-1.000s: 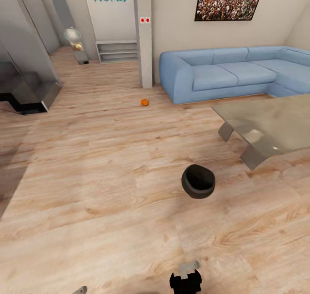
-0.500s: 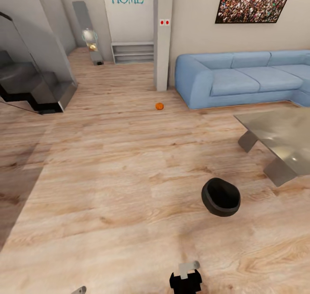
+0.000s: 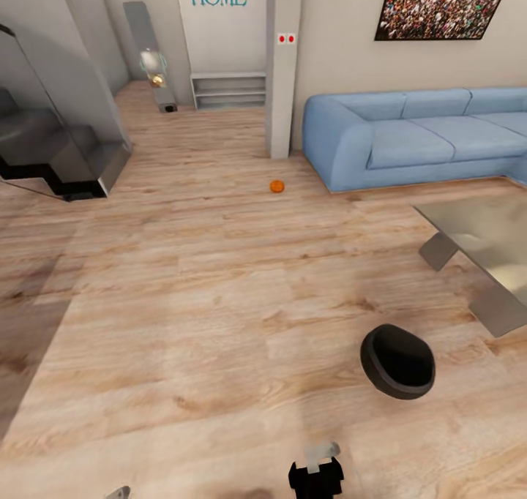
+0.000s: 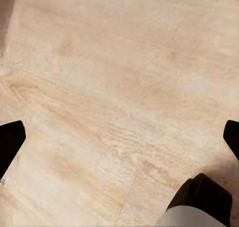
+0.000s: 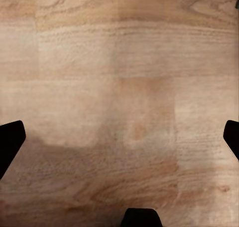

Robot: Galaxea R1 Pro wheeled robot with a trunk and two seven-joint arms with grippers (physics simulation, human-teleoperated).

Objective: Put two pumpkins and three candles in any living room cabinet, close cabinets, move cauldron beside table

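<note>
One small orange pumpkin (image 3: 277,186) lies on the wood floor near the foot of the pillar, far ahead of me. The black cauldron (image 3: 397,361) stands on the floor close in front to my right, mouth up, a short gap from the grey glass table (image 3: 483,239) at the right edge. My left gripper (image 4: 119,137) is open over bare floor, its fingertips (image 4: 10,141) spread wide. My right gripper (image 5: 119,137) is open too, with only floorboards between its fingertips (image 5: 11,137). Part of my right arm (image 3: 316,473) shows at the bottom edge. The cabinet and candles are out of view.
A blue sofa (image 3: 410,137) runs along the back right wall. A pale pillar (image 3: 284,67) stands beside it. Dark stairs with a glass panel (image 3: 58,148) are at the left, and a low white shelf (image 3: 228,89) is at the back. Wide floor lies ahead.
The camera has swung left and moved, so the cauldron, table and sofa have slid right and down in the picture. Nothing itself has moved.
</note>
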